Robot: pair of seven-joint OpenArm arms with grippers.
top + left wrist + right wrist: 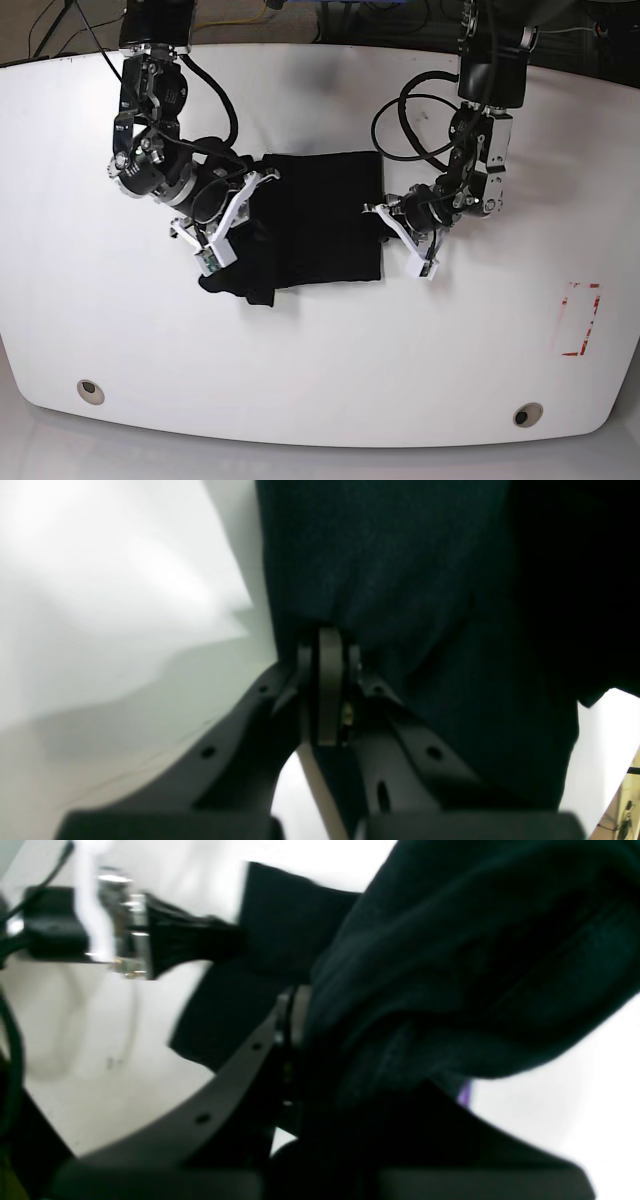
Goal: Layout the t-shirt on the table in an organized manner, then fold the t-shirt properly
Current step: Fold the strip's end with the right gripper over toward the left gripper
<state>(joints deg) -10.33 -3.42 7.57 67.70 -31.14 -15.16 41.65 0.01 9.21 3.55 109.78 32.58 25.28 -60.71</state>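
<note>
Two grips: both arms have hold of the t-shirt at opposite side edges.
Table front: the near part of the table carries two round grommets, and a red dashed rectangle lies off toward one side.
Shirt position: it lies mid-table as a dark, roughly rectangular slab, print hidden, with a rumpled lump sagging off its near corner below the right arm.
Right gripper: clenched on a thick bunched wad of cloth (a sliver of purple peeks out underneath).
Left gripper: pinched tight on a thin edge, the cloth draping away from it.
Handling, as I judge it: light, limp and non-fragile; it will sag and crease wherever unsupported.
Where to hold: probably hems and corners, both sides level, to keep it taut.
Far edge: cables trail behind both arms.
</note>
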